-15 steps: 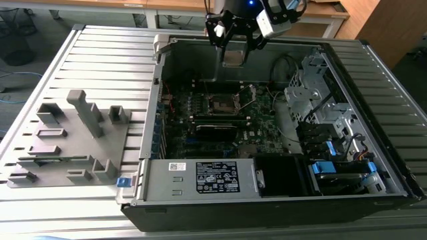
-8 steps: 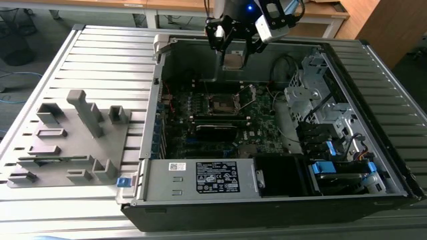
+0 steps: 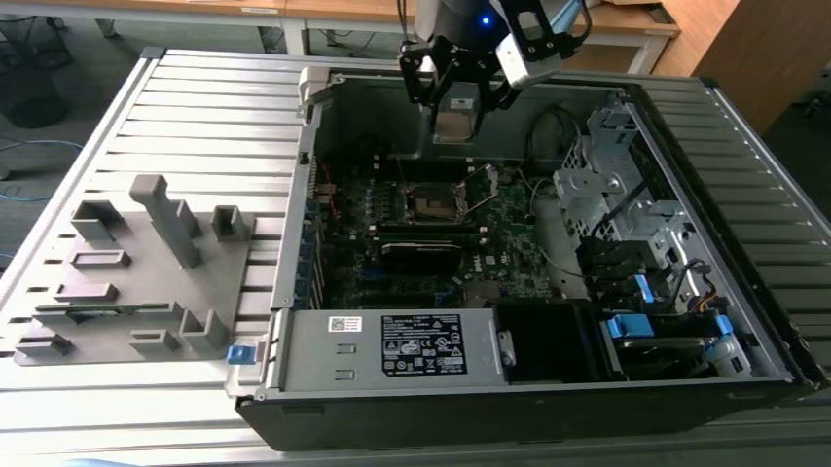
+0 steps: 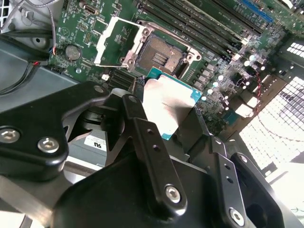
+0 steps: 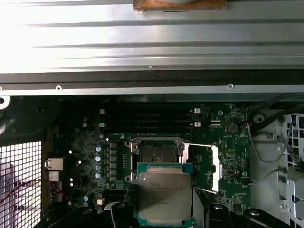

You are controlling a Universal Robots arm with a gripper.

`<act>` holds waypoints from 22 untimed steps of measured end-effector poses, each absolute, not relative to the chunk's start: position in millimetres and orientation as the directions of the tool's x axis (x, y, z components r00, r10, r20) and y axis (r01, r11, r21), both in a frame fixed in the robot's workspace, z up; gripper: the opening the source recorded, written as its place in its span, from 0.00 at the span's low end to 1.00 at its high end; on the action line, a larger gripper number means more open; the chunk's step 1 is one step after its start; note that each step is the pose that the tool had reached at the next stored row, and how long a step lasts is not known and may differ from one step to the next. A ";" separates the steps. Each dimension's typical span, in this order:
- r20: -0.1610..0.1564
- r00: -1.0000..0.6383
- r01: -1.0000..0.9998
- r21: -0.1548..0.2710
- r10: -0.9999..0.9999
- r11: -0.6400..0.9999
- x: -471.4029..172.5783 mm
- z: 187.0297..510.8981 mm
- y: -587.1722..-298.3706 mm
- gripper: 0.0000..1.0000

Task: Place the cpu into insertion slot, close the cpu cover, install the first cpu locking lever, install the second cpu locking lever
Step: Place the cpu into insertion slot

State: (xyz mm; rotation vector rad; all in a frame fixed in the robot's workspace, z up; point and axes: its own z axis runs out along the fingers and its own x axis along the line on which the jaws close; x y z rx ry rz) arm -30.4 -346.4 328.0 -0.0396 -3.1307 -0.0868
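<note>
Grips the cpu [image 4: 168,102] between the fingers [image 4: 137,128] of the gripper [image 3: 454,109], clenched on two opposite edges, with the silver top bare in both wrist views. Hangs in the air over the open case [image 3: 294,195], apart from the board [image 3: 507,243] and touching nothing else. Not yet in the slot [image 3: 435,202] — near the board's middle, dark centre uncovered, metal rim around it, just beyond the cpu in the first wrist view. Beside the slot, the cover [image 4: 105,40] — swung open, its square window off the socket. Case on the slatted desk [image 3: 195,117], toward the edge at the exterior view's right. Grey fixture [image 3: 143,272] near the edge at the exterior view's left.
</note>
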 end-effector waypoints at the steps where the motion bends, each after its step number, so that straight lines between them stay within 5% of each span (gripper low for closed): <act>1: 0.010 -1.000 0.026 0.055 0.025 0.998 -30.5 327.8 -346.4 0.54; 22: 0.009 -1.000 0.026 0.048 0.025 0.999 -37.3 311.7 -346.9 0.54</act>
